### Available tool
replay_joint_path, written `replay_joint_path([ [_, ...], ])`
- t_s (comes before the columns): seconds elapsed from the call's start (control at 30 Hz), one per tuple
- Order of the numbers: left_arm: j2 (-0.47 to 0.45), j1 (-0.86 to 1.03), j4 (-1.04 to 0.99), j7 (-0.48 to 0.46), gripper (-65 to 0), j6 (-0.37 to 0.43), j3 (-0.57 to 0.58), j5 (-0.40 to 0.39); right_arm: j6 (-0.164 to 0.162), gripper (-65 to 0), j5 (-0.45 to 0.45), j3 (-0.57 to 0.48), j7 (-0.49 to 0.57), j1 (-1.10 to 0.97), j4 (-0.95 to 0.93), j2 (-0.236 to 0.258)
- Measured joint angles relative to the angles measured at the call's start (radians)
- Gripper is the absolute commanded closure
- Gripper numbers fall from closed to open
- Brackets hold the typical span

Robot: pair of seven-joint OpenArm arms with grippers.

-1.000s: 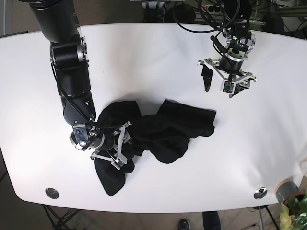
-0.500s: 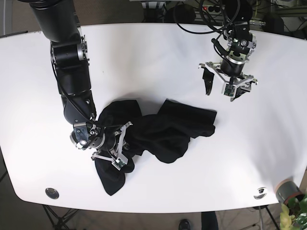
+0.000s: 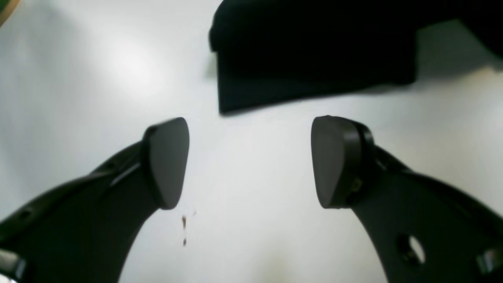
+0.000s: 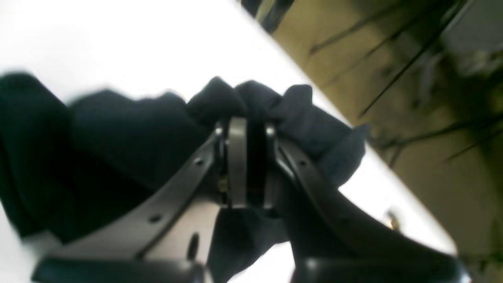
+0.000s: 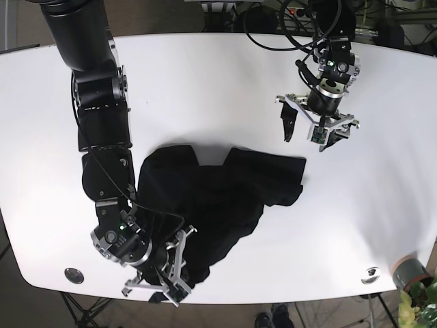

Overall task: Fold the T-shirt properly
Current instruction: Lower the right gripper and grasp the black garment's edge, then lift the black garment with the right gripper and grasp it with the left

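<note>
While the right gripper (image 5: 167, 273) is raised high above the near-left part of the table (image 5: 205, 82), its jaws are clamped tight on a bunched fold of the black T-shirt (image 5: 218, 198); right wrist view confirms cloth pinched between the pads (image 4: 237, 157). Shirt lies crumpled mid-table, one end lifted well above the table, the other corner (image 5: 297, 167) reaching toward the left gripper (image 5: 315, 126). Left gripper hovers over bare table with jaws wide apart, holding nothing; left wrist view shows the shirt's edge (image 3: 275, 98) just ahead of the fingertips (image 3: 167, 161), not touching

Risks:
- right grip is on a wad, not a seam or corner, so pulling would likely drag layers together and twist the shirt rather than spread it
- grip is high above the table, cloth could slide off
- left may pinch several layers

No readable brand, label or writing anywhere
</note>
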Motion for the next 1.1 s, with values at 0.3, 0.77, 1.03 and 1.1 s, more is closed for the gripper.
replay_joint_path([
  [0.3, 0.002, -0.01, 0.0, 0.0, -44.0, 0.005, 0.048, 0.005, 0.009, -2.2, 0.001, -0.001, -0.034, 0.178, 0.039, 0.004],
  [0.77, 0.051, -0.063, -0.078, 0.002, -44.0, 0.007, 0.166, 0.002, 0.014, -2.2, 0.002, -0.006, -0.031, 0.452, 0.039, 0.002],
  [1.03, 0.095, -0.169, -0.169, 0.001, -44.0, 0.011, 0.213, 0.005, 0.013, -2.2, 0.001, -0.006, -0.016, 0.549, 0.042, 0.003],
  [1.1, 0.109, -0.2, -0.189, 0.001, -44.0, 0.011, 0.227, 0.005, 0.013, -2.2, 0.008, -0.006, -0.013, 0.549, 0.026, 0.003],
])
